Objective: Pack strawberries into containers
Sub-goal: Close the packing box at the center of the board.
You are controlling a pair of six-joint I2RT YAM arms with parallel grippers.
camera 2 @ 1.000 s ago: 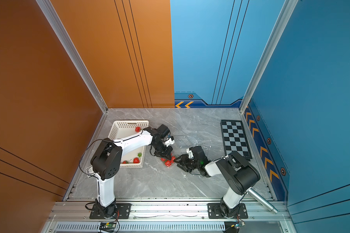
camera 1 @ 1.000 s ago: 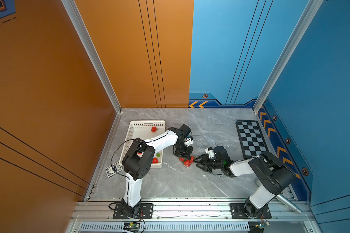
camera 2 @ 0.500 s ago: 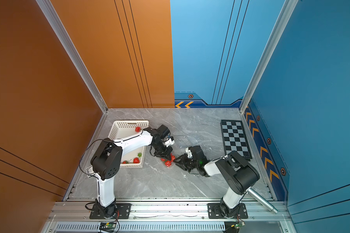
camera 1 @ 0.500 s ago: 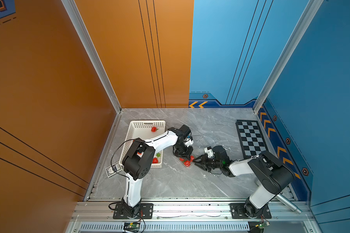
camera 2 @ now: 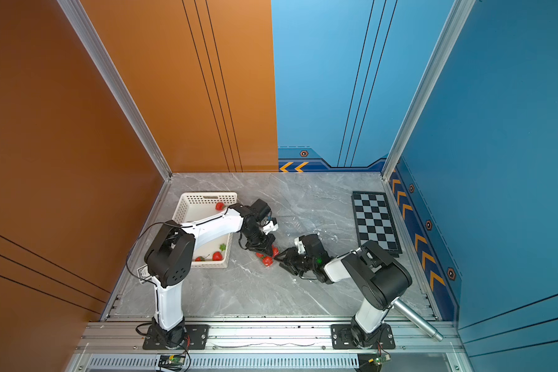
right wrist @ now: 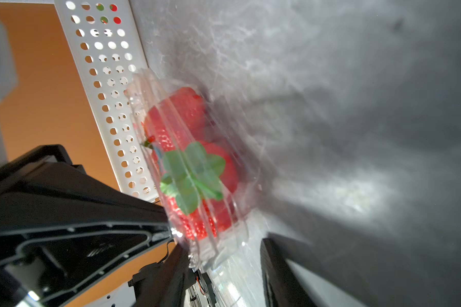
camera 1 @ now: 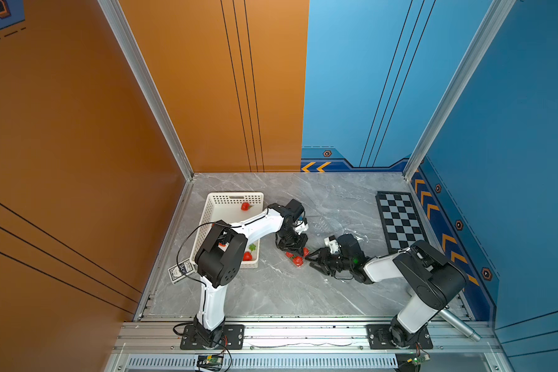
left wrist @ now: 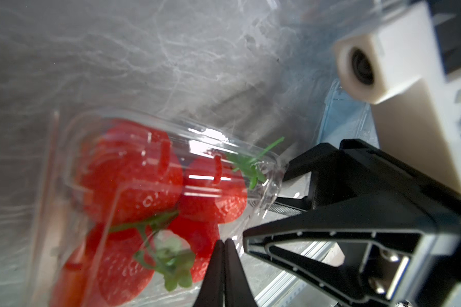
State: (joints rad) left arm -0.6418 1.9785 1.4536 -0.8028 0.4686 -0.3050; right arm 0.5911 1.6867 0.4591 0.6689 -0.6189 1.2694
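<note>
Orange wall (camera 1: pixel 78 128) and blue walls (camera 1: pixel 368 80) enclose a grey marbled floor (camera 1: pixel 271 290) with a checkerboard (camera 1: pixel 400 219)

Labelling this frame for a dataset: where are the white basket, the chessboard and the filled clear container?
white basket (camera 1: pixel 232 199): a top view, far perforated wall.
chessboard (camera 1: pixel 400 220): a top view, middle of the board.
filled clear container (left wrist: pixel 272 175): left wrist view, clear corner.

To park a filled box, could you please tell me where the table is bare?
The table is bare between the filled container and the front rail, and along the back wall. Crowded between white basket and checkerboard.
</note>
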